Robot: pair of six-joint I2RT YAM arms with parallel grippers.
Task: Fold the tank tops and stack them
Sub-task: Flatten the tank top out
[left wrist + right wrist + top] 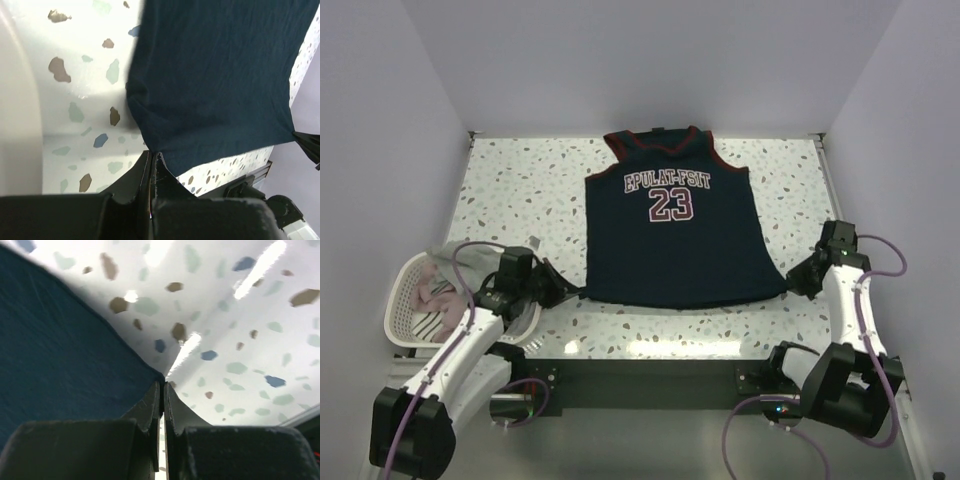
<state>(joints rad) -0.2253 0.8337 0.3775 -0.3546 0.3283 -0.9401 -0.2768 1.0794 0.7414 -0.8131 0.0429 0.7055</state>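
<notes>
At ctr of white speckled table [510,190]: navy jersey [675,245], spread flat, front up, neck toward far wall, hem toward arm bases; laid out so for a first fold, prob. hem-to-neck. Thin, matte knit w/ faint creases; dark red trim at neck and armholes, white lettering and number outlined in red. At near-L edge: white slotted plastic basket [400,315], rigid, rounded rim, w/ other tank tops [435,295] heaped inside, pale pinkish and grey, soft and crumpled; count unclear from above. L gripper [576,292] and R gripper [790,283] low at the two hem corners, black fingers pressed together on cloth, one corner each; R corner drawn out to a point, so hem taut between; grip suited to lifting hem evenly. Stack not yet begun.
</notes>
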